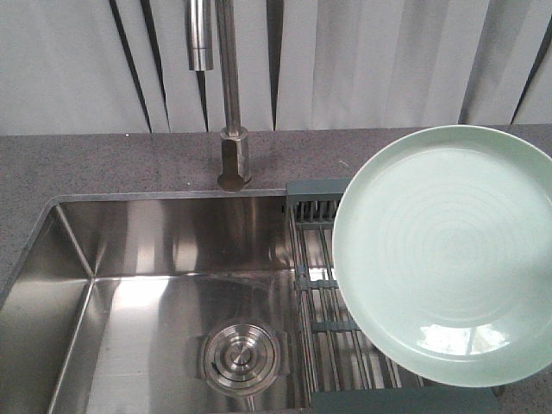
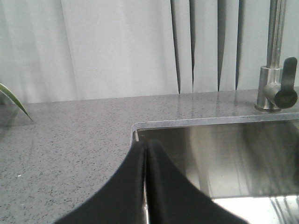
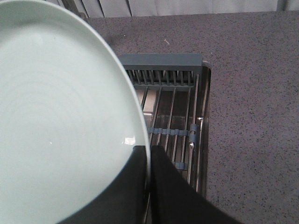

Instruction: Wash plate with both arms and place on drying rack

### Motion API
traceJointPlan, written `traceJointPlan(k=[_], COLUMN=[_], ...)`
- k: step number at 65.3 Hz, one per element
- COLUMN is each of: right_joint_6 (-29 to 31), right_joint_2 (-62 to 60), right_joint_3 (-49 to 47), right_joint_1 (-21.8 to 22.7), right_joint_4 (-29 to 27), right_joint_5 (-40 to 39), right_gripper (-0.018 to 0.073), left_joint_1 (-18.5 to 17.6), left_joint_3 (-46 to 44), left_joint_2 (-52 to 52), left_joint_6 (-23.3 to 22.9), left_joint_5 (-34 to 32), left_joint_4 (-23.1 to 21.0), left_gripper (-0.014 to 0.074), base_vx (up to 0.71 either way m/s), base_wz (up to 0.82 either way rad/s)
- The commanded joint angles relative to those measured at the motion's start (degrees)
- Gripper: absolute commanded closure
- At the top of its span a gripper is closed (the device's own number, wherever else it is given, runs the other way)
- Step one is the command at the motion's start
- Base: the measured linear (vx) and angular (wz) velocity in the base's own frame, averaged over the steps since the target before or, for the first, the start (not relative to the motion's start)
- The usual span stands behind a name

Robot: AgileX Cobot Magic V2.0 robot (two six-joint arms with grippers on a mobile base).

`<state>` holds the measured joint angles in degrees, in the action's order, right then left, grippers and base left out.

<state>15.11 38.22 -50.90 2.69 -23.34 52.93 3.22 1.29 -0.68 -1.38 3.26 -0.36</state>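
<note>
Right wrist-mounted view: right gripper clamped on the plate rim, held over the drying rack. By the sink corner, left gripper closed, empty. Judged remaining: set plate on rack.

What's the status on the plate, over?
Left gripper shut, empty, by sink corner. Right gripper shut on plate rim, plate up over rack. Nothing seen in the way.

R side: plate over drying rack, which sits across sink's R end; strainer in sink, L of rack; faucet behind sink on table; curtain behind table.
</note>
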Motion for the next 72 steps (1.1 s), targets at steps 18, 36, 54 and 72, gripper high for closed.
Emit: traceJointPlan(k=[18, 36, 54, 72], right_joint_6=[0.0, 0.0, 0.0, 0.0], right_joint_2=[0.1, 0.1, 0.1, 0.1], right_joint_3=[-1.4, -1.4, -1.4, -1.4], right_joint_1=[0.4, 0.4, 0.4, 0.4], right_joint_4=[-1.1, -0.7, -0.7, -0.7], right_joint_5=[-3.9, -5.3, -6.6, -7.0], right_gripper=[0.0563, 0.0563, 0.0563, 0.0563], left_joint_1=[-0.3, -0.3, -0.3, -0.3], left_joint_3=[1.3, 1.3, 1.3, 1.3], left_joint_2=[-0.8, -0.8, -0.8, -0.8], left_joint_6=[-0.4, -0.4, -0.4, -5.8], left_joint_5=[-4.4, -4.4, -4.4, -6.6], left_joint_4=[-0.2, -0.2, -0.2, -2.4], left_gripper=[0.0603, 0.0603, 0.0603, 0.0603], base_vx=[0.00, 0.00, 0.00, 0.00], base_wz=[0.00, 0.00, 0.00, 0.00])
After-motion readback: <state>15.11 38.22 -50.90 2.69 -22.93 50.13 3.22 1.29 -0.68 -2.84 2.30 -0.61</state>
